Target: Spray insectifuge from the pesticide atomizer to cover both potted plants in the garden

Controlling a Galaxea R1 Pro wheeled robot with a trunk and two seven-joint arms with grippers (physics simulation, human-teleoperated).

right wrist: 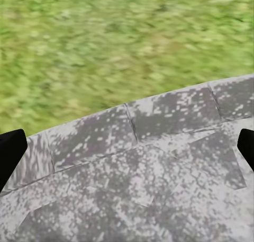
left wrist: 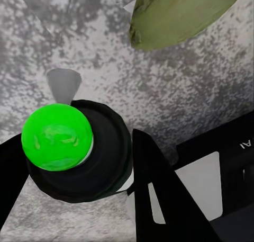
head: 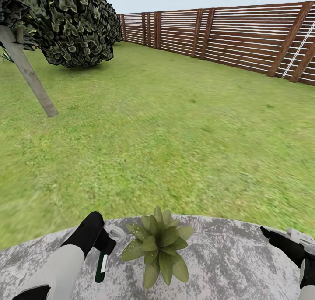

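left gripper (head: 105, 247) gripping, right gripper (right wrist: 127, 146) spread wide

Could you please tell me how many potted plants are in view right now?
1: the potted plant sits on the stone patio near its far edge, just right of the left tool. The second may be out of frame.

A dark leafy tree (head: 70, 24) on a leaning grey trunk (head: 28, 72) stands well apart from the slatted wooden fence (head: 227, 33) (brown, horizontal boards).
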